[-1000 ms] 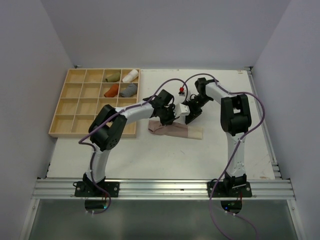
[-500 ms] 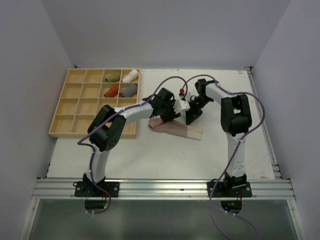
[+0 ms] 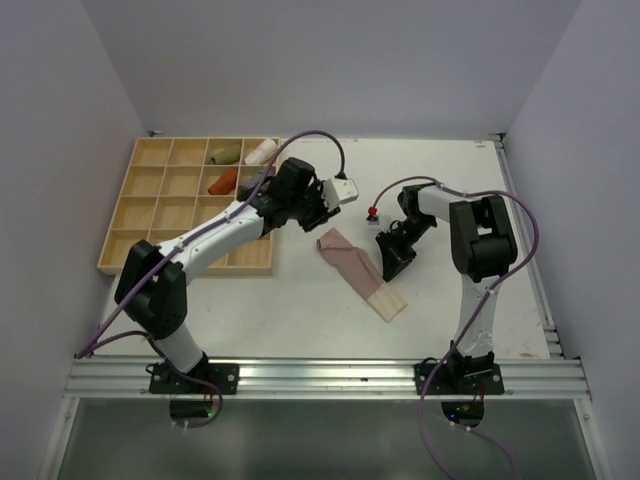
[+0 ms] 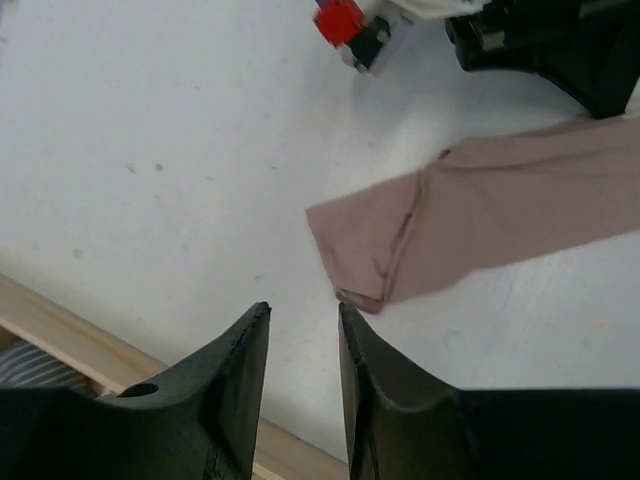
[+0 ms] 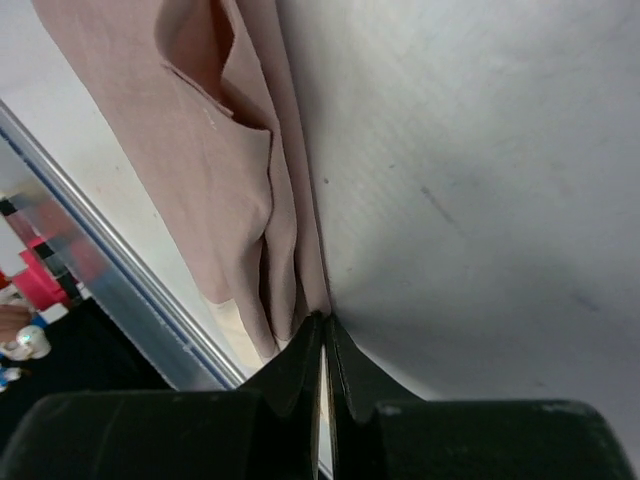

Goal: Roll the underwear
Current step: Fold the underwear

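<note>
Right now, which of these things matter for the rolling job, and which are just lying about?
In the job: beige-pink underwear; right pincer, shut on its edge; left pincer, open, empty.
Lying about: rust-orange roll, olive roll and white roll, in the wooden tray.

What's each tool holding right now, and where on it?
The right tool pinches the beige-pink underwear by its long folded edge, near one end. The left tool holds nothing, jaws apart above the table.
</note>
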`<state>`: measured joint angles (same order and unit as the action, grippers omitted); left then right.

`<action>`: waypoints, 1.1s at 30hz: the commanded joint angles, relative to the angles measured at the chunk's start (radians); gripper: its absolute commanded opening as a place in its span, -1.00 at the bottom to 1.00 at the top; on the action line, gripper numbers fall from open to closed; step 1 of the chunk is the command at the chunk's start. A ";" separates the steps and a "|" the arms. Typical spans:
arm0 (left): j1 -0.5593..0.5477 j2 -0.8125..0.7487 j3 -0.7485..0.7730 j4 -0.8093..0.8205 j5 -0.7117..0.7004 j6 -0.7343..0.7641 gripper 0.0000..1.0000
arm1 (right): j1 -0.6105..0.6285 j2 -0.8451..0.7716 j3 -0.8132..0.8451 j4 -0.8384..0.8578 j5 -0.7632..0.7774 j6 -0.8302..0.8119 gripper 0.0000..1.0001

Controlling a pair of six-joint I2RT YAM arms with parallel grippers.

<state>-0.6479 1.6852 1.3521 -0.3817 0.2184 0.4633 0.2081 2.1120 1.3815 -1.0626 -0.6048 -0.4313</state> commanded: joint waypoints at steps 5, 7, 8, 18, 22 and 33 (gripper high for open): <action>-0.002 0.121 -0.105 -0.112 0.113 -0.132 -0.39 | 0.005 -0.056 -0.131 0.082 -0.036 0.023 -0.87; -0.002 0.166 -0.085 -0.095 0.113 -0.146 -0.39 | 0.005 -0.069 -0.145 0.099 -0.059 0.043 -0.84; -0.002 0.213 -0.049 -0.095 0.116 -0.155 -0.40 | 0.005 -0.081 -0.145 0.107 -0.062 0.043 -0.82; 0.010 0.474 0.234 -0.040 0.139 -0.178 -0.36 | -0.137 -0.178 0.013 0.007 -0.025 -0.040 -0.30; 0.057 0.536 0.323 0.056 0.189 -0.189 -0.27 | -0.150 -0.251 0.102 -0.059 -0.197 -0.075 -0.23; 0.185 0.214 0.263 0.191 0.182 -0.242 0.99 | 0.016 -0.264 -0.159 0.478 -0.457 0.423 -0.13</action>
<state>-0.4458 2.0750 1.6173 -0.2768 0.4065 0.2325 0.2016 1.8088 1.2968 -0.7670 -1.0126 -0.1913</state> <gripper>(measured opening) 0.944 0.431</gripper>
